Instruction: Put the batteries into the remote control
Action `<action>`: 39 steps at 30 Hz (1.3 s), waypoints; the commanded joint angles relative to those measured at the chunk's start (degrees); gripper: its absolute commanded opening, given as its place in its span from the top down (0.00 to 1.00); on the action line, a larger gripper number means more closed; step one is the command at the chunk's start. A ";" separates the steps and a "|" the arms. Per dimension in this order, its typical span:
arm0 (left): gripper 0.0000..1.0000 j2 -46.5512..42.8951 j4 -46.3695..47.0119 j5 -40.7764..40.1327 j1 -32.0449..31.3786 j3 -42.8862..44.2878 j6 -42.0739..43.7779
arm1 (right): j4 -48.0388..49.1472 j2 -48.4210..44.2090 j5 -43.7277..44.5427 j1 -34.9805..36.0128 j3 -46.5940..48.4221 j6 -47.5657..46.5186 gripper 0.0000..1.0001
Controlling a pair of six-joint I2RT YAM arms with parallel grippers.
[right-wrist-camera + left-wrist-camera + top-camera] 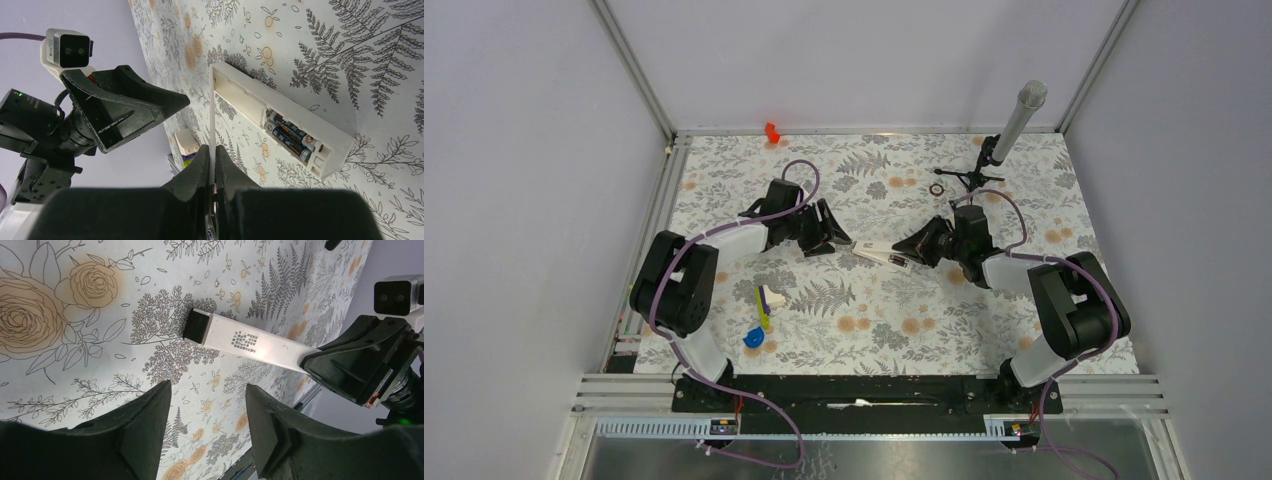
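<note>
The remote control lies mid-table between my grippers. In the right wrist view its white body lies open, with the batteries side by side in the compartment near its right end. My right gripper is shut on a thin white cover plate, held edge-on beside the open body and reaching its far end. In the left wrist view the bar shows a dark end and grey marks, running into the right gripper. My left gripper is open and empty, just short of the dark end.
A yellow-white-blue toy cluster lies near the left arm and also shows in the right wrist view. A small black ring, a grey microphone on a black stand and a red piece sit at the back.
</note>
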 commanded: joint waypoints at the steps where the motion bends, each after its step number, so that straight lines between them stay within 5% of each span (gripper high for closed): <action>1: 0.42 0.62 1.23 -0.08 -0.23 2.34 0.47 | 1.44 0.55 1.65 -0.36 -0.21 -1.21 1.00; 39: 0.43 8.20 -2.56 -5.03 -3.55 8.32 0.90 | -15.42 0.95 7.40 -0.29 0.91 -9.64 1.00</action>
